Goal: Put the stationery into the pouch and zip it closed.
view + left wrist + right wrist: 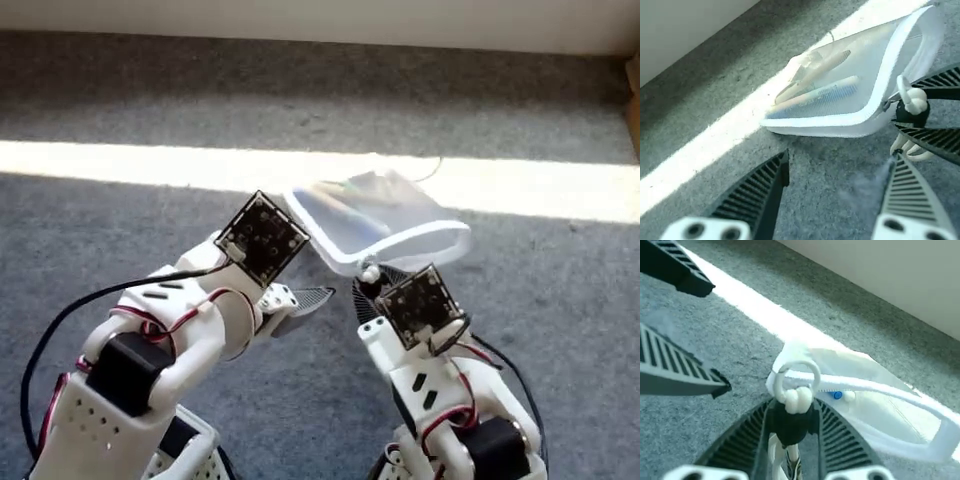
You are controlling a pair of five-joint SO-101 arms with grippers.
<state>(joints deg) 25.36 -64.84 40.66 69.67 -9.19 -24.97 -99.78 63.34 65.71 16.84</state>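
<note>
Pouch [375, 220] lying on grey carpet [500, 100], pens [815, 95] already inside, mouth seemingly part open. Left claw [840, 160] released and empty, poised just beside the near edge. Right claw [791, 410] clenched on the white zip pull [796, 396] at the corner. Zipping step likely in hand; next, pin the pouch with the left claw and draw the pull steadily along the teeth.

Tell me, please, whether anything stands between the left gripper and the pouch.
Nothing visible does: bare carpet lies between the open left gripper and the pouch. The right gripper is off to one side, shut on the zipper pull at the pouch's end.
</note>
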